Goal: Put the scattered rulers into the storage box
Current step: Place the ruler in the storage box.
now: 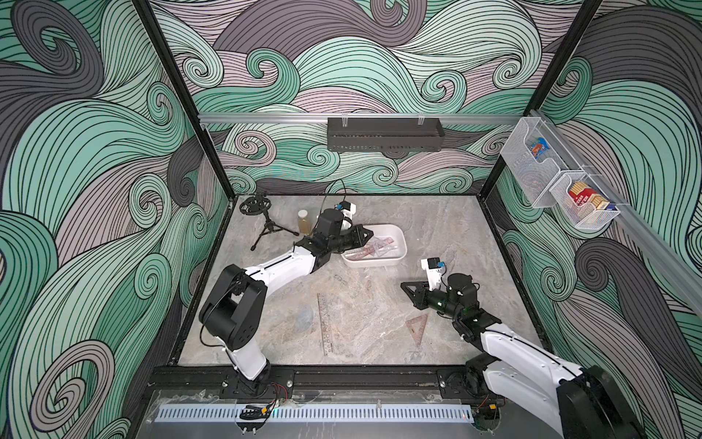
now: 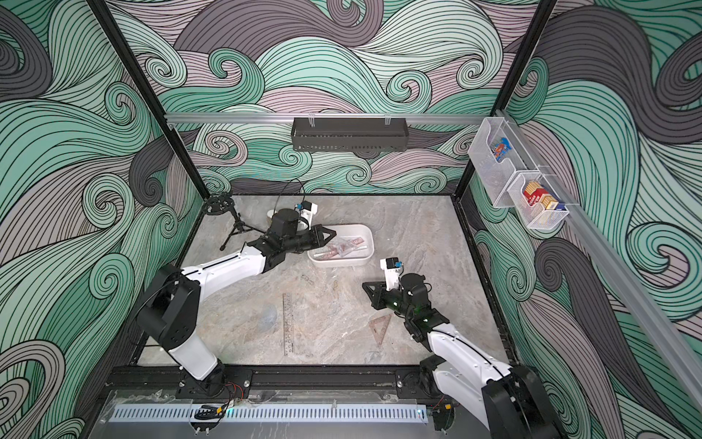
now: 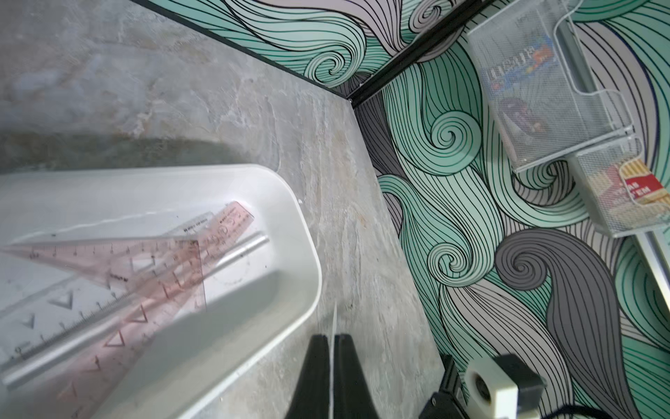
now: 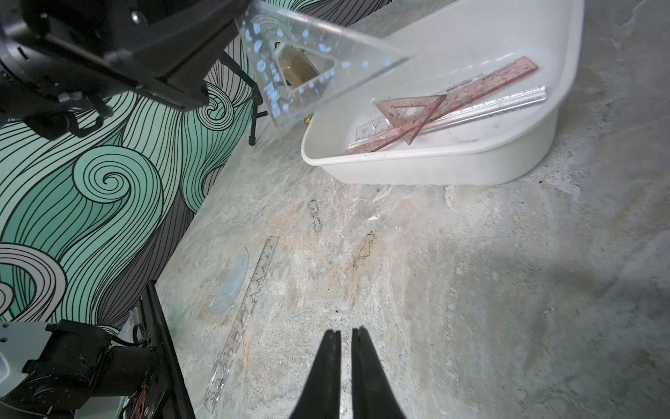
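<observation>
left gripper (image 4: 203, 78) is pinched on a clear triangle ruler (image 4: 319, 61) by its edge, so i carry it standing on edge, hanging over the near end of the white box (image 4: 507, 159). its long edge points across the box toward the far wall. the box already holds pink rulers (image 4: 453, 105) lying along its length. right gripper (image 4: 346, 341) hovers empty, jaws nearly together with a thin gap. a long clear ruler (image 1: 326, 323) and a pink triangle (image 1: 416, 326) lie on the table (image 1: 437, 228).

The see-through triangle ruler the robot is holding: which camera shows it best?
The right wrist view: the clear triangle ruler shows whole, pinched by the left gripper. The left wrist view shows only its thin edge; both top views barely show it.
</observation>
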Controlling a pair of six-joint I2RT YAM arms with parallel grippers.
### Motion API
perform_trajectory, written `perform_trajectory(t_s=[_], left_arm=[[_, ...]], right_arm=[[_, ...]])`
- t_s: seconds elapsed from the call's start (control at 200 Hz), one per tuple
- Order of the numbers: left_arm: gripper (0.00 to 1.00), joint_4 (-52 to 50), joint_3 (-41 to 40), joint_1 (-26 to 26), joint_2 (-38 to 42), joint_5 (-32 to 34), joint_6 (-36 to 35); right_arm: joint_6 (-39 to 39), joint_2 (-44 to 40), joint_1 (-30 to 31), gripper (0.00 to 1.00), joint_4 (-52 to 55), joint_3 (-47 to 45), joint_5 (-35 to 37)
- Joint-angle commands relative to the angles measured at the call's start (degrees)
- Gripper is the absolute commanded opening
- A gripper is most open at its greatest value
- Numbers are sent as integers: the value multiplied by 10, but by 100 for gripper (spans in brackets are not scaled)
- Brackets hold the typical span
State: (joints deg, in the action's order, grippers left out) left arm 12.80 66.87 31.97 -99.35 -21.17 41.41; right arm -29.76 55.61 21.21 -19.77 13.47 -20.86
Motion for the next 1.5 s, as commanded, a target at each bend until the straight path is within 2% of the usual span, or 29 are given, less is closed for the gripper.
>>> perform_trajectory(t_s=[0.0, 0.115, 0.295, 0.52, 0.765, 0.835, 0.981, 1.046, 1.091, 1.231, 1.336, 1.496], left_arm=[[0, -2, 49, -3, -55, 23, -15], [0, -19, 99, -3, -108, 30, -29], [0, -18, 129, -3, -157, 45, -40], [0, -13, 134, 2, -195, 50, -41], [0, -22, 112, 6, -194, 65, -50], [10, -30, 112, 7, -186, 72, -54], [40, -58, 110, 4, -137, 102, -76], [53, -66, 101, 2, -104, 121, -93], [59, -71, 92, 1, -81, 134, -103], [62, -101, 59, -5, -7, 147, -111], [63, -125, 16, -3, 58, 132, -101], [65, -126, -89, 4, 149, 107, -91]], right_arm=[[3, 8, -11, 12, 2, 0, -3], [4, 22, -18, 12, -8, 5, -14], [10, 44, -32, 12, -14, 12, -37], [11, 49, -37, 13, -17, 6, -50], [15, 66, -37, 14, -10, 4, -59], [18, 69, -37, 16, -2, 7, -57], [21, 68, -37, 19, 75, 31, -26], [20, 65, -31, 24, 119, 43, -1], [18, 61, -23, 26, 152, 49, 18], [-12, 23, 24, 29, 248, 58, 114], [-59, -9, 70, 32, 305, 53, 188], [-118, -29, 123, 36, 331, 37, 228]])
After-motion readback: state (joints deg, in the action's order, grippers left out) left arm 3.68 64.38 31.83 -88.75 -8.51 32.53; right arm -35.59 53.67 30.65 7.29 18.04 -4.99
